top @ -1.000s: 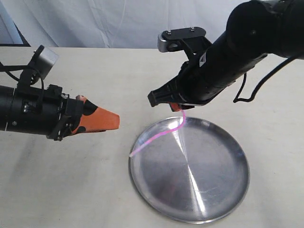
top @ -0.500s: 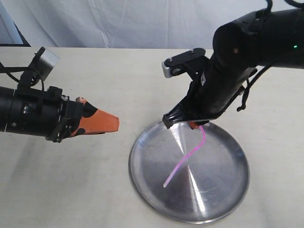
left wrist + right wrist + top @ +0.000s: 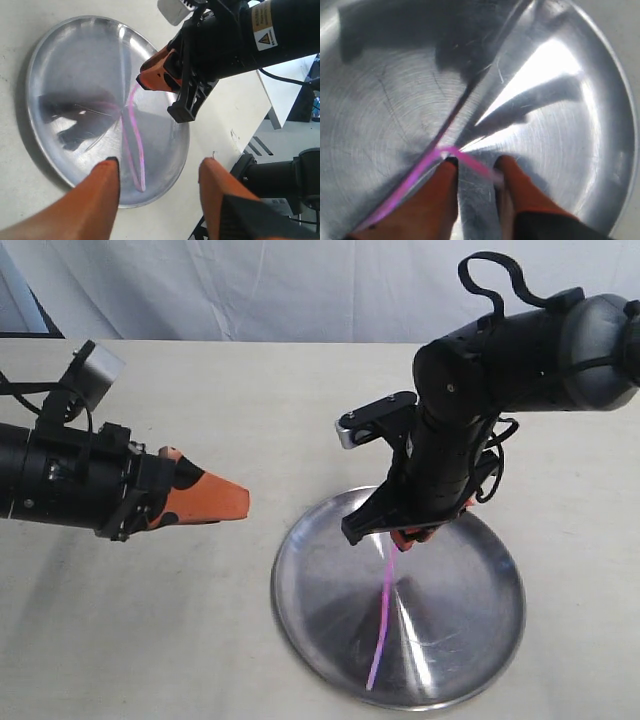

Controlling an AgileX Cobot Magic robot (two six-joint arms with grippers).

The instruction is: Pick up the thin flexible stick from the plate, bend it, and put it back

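release over the plate. right claw [image 3: 414,536], right of and slightly below the centre of the frame in the exterior view, hangs low over the plate [image 3: 470,625]. a second ago it gripped the stick [image 3: 383,620] at the plate's upper rim, with the free end lying out past the left rim over the table [image 3: 150,640]. since then the arm has swung the stick round so that it runs from the claw toward the lower edge of the frame, all of it now inside the rim. in the right wrist view the two orange fingers [image 3: 437,195] stand narrowly apart with a clear gap, where before they held the stick. the stick crosses that gap, and whether it still touches a pad cannot be told. judged from this, the bending is done and the put-back is under way, with the let-go only just begun. left claw [image 3: 238,502], at the left of the frame, is wide, holds nothing and has not moved.

stick: very thin, bright pink, paler at the far tip. a sharp kink sits just by the fingertips in the right wrist view; the rest is a gentle curve. the far tip appears to rest on the metal near the lower rim, while the upper end is lifted, as the twin pink line mirrored in the left wrist view suggests.
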